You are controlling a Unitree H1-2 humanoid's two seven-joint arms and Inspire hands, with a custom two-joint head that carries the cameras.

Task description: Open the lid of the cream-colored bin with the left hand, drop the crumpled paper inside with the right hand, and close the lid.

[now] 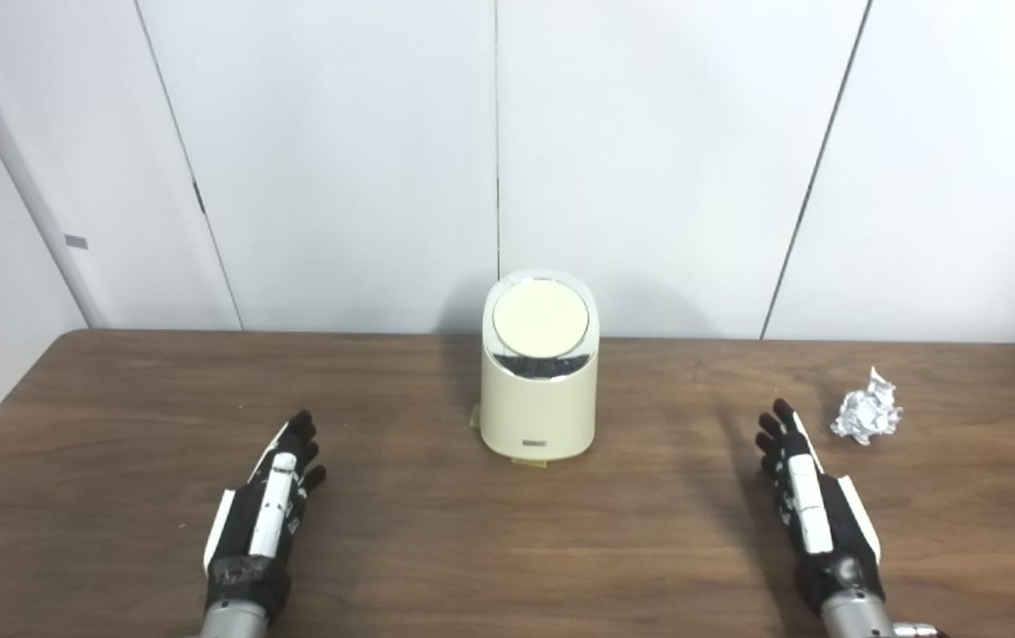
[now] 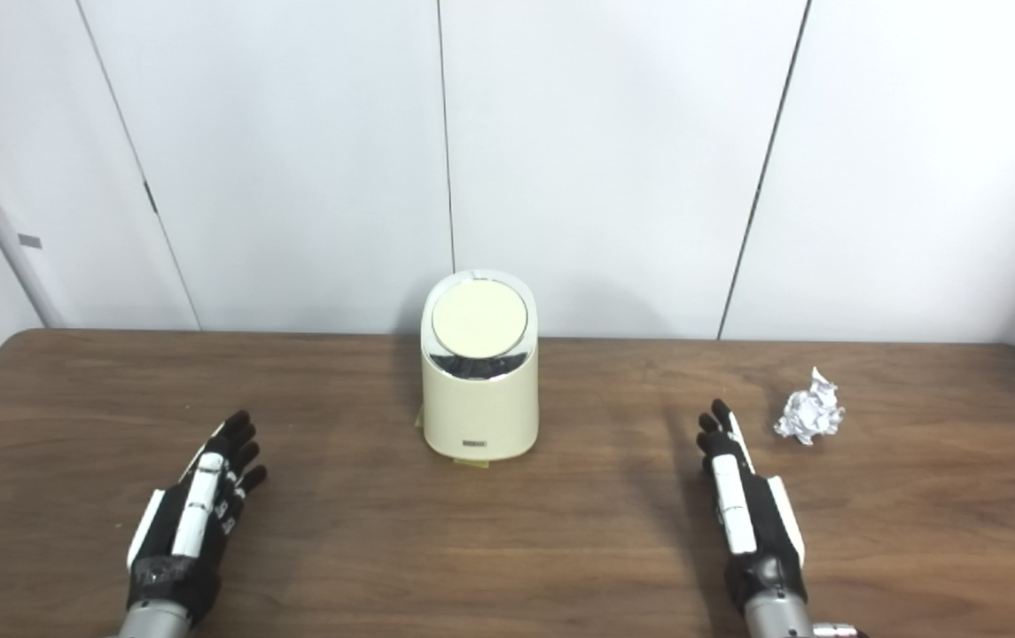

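Note:
A cream-colored bin stands upright in the middle of the wooden table, its round lid down and tilted toward me. A white crumpled paper ball lies on the table to the right. My left hand rests open near the front left, well clear of the bin, fingers stretched forward. On the other side my right hand is open too, its fingertips a short way left of and nearer than the paper. Neither hand holds anything.
White wall panels rise right behind the table's far edge. A small yellowish tape piece shows at the bin's base. Bare wood lies between the hands and the bin.

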